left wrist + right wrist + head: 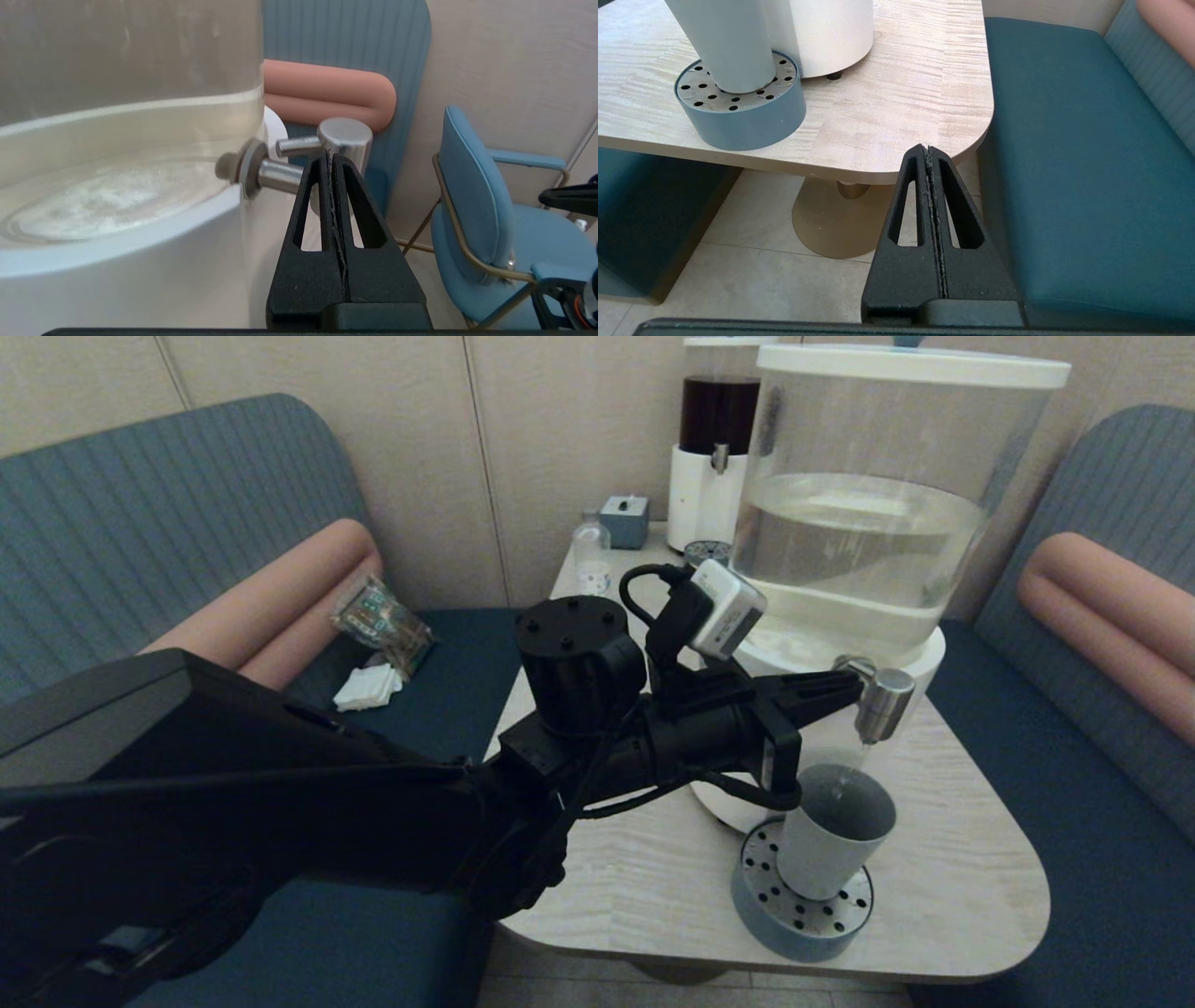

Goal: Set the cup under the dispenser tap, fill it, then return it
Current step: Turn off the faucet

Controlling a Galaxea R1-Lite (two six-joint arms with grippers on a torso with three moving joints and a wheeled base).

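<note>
Against the dispenser tap [345, 140]: left pincer [845, 686], fingers pressed flat together with nothing between them, tips touching the side of the thick steel nozzle [882, 703]. Directly below the pincer tips and the nozzle: the cup [831, 840], upright on the perforated steel top of the round drip tray [794, 919], mouth open beneath the spout, thin stream falling into it. Behind the pincer: clear tank [868, 523] on its white base, partly filled with clear liquid. Farther back beyond the pincer: second dispenser with dark liquid [717, 420], small clear bottle [591, 560] and a small blue-grey box [624, 520] beside it, all on the pale wood-grain tabletop [943, 859]. Well off to the left of the arm, on the bench seat: crinkled packet [381, 619] and a white folded cloth [369, 688]. Low beside the near corner of the tabletop, over the floor: right pincer [928, 151], likewise closed tight and empty, well apart from cup [726, 44] and tray [742, 121], teal bench seat [1073, 154] just to its side.
</note>
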